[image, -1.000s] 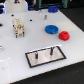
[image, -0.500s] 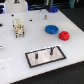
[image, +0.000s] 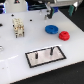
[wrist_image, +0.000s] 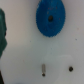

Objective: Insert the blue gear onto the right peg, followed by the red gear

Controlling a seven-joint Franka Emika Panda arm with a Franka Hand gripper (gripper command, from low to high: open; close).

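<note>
The blue gear [image: 51, 29] lies flat on the white table, and the smaller red gear [image: 64, 35] lies just beside it toward the exterior view's right. In front of them is the grey black-edged plate [image: 56, 55] with two dark pins; the right peg [image: 50, 50] stands bare. My gripper [image: 48, 14] hangs above the table just behind the blue gear and holds nothing. The wrist view looks down on the blue gear [wrist_image: 50, 18] and a small silver pin and a dark hole on the white table. No fingers cross the middle of that picture, so the jaws look open.
A small wooden rack-like object [image: 19, 27] stands at the exterior view's left. Dark and white objects line the back edge [image: 20, 4] of the table. A dark green shape [wrist_image: 2, 35] shows at one edge of the wrist view.
The arm at the back has come down and forward. Both gears and the plate lie where they were.
</note>
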